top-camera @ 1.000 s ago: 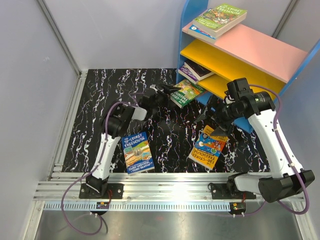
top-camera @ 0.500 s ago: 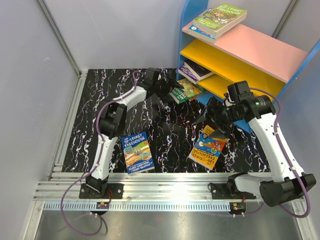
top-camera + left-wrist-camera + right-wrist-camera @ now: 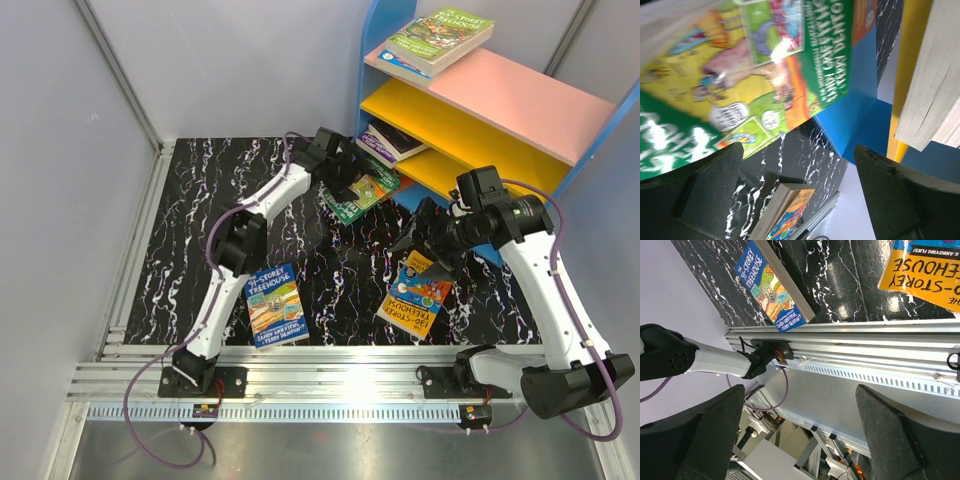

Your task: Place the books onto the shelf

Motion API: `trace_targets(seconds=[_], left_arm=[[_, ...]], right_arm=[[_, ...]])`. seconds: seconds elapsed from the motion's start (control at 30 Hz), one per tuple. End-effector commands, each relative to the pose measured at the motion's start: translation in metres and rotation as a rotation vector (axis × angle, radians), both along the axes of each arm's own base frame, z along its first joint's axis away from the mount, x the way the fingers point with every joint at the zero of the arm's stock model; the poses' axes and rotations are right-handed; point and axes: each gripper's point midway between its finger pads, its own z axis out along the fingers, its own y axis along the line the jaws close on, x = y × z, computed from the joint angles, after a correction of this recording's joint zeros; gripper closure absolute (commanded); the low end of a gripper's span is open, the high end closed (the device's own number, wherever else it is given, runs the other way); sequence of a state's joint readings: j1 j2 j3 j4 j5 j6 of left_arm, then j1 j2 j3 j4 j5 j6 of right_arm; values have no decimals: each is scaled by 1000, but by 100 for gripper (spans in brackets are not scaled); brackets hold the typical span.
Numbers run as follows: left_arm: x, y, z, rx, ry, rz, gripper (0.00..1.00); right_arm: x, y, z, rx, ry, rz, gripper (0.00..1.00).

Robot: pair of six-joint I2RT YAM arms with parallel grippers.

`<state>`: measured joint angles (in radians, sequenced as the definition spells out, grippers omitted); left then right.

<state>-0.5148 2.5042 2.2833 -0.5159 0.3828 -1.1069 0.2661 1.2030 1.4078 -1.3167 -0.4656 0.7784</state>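
Observation:
The shelf (image 3: pixel 500 95) stands at the back right, blue-framed with a pink top board and yellow boards below. A green book lies on the pink board and a dark book (image 3: pixel 388 142) on a yellow board. A green book (image 3: pixel 360 192) lies on the table by the shelf's foot. My left gripper (image 3: pixel 348 178) is over its far end, open; the left wrist view shows its cover (image 3: pixel 755 65) close ahead of the gripper (image 3: pixel 800 190). My right gripper (image 3: pixel 425 243) hangs open above an orange book (image 3: pixel 420 293). A blue book (image 3: pixel 275 303) lies front left.
The shelf's blue frame (image 3: pixel 855 120) and a yellow board (image 3: pixel 910 60) are close beside my left fingers. An aluminium rail (image 3: pixel 330 380) runs along the near edge of the black marbled table (image 3: pixel 200 220). Grey walls close the left and back.
My left arm has stretched further toward the shelf, over the green book, which has shifted slightly left. The right gripper has barely moved. Both stay open.

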Motion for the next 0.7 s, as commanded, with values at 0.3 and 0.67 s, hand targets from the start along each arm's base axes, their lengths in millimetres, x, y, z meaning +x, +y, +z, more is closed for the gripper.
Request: trace_targets(seconds=[0.3,0.67], left_arm=[[-36,103,73,225,-192,106,1],[-81,120,-11,213,-87,18,53]], right_arm=[[-15,-9,0,-20,-14,11,0],[-7,-1,-9,5,10,24,0]])
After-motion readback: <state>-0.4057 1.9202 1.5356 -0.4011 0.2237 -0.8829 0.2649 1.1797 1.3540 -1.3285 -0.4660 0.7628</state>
